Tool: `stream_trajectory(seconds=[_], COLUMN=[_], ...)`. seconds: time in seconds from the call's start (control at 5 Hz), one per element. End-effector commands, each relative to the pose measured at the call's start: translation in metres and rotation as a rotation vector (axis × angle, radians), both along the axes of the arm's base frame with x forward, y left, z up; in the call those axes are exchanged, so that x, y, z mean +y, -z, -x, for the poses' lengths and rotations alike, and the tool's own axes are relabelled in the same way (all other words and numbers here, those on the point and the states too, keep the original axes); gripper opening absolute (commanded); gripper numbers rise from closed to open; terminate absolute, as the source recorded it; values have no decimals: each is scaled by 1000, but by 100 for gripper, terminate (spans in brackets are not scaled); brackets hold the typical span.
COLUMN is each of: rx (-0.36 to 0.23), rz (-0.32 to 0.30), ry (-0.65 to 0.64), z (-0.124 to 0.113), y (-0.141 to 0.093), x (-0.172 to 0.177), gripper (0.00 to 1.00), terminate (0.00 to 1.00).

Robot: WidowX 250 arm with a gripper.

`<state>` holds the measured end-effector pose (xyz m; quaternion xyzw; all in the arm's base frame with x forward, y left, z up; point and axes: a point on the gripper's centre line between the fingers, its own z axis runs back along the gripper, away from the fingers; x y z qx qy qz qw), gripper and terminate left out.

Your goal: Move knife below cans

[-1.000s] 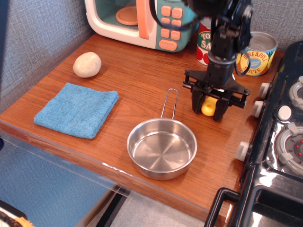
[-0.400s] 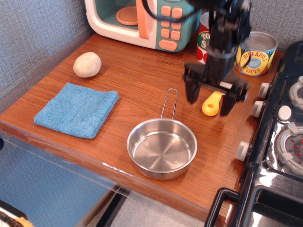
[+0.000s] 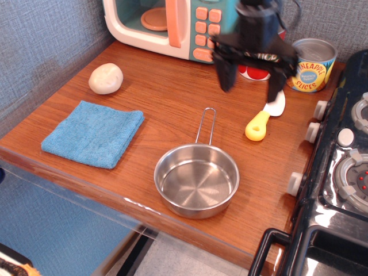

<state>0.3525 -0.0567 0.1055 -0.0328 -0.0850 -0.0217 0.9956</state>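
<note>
We see the knife (image 3: 263,119) lying free on the wooden counter (image 3: 172,98), just below the cans (image 3: 311,64), beside the steel pan (image 3: 196,179). Our gripper (image 3: 250,72) hangs above and behind it, jaws spread wide and empty. The risk, in our judgement: a careless swing clips the tins or nudges the knife away.

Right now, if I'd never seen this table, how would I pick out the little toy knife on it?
Start at the wooden table and find the two cans at its back right, beside the toy microwave. Just in front of them, right of the steel pan handle, lies the knife. It alone has a chunky yellow handle and a rounded white blade.
</note>
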Motion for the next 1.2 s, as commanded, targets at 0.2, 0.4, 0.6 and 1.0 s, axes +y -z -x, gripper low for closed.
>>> stream_trajectory(seconds=[0.2, 0.4, 0.6, 1.0], rx=[-24, -17, -13, -13], rz=[-44, -34, -35, -35], ry=[-43, -10, 35, 35], z=[69, 76, 79, 79], y=[-17, -13, -11, -11], x=[67, 71, 76, 76], gripper=[100, 100, 100, 100], terminate=[0, 0, 0, 100])
